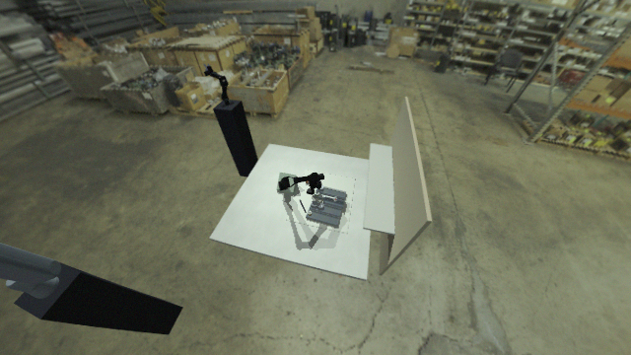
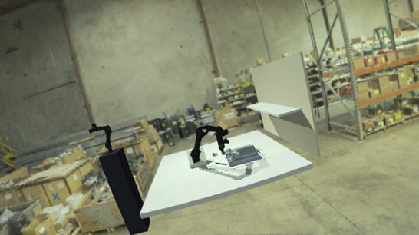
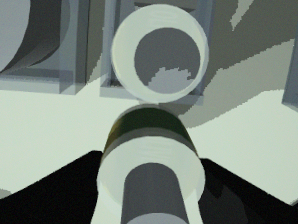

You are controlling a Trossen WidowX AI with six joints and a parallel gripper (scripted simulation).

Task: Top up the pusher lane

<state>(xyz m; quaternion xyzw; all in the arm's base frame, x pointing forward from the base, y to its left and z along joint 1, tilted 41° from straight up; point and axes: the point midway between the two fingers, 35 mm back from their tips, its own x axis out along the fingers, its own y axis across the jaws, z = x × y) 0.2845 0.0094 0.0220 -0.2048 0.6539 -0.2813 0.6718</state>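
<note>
My gripper points down at the near side of the grey-blue lane rack. It is shut on a jar with a dark green band, amber side edges and a pale top with a grey centre. In the wrist view the held jar is outside the lane's front end. Directly ahead, a pale round jar top with a grey centre shows between the lane's bluish walls. Its label is hidden. The two jars nearly meet in the view; their real gap and height difference cannot be told. The pusher plate is not clearly visible.
A large grey round item occupies the neighbouring lane on the left. Another rack wall shows at right. A thin dark bar lies before the rack. A small orange-and-blue item lies near the arm. A shelf stands beyond.
</note>
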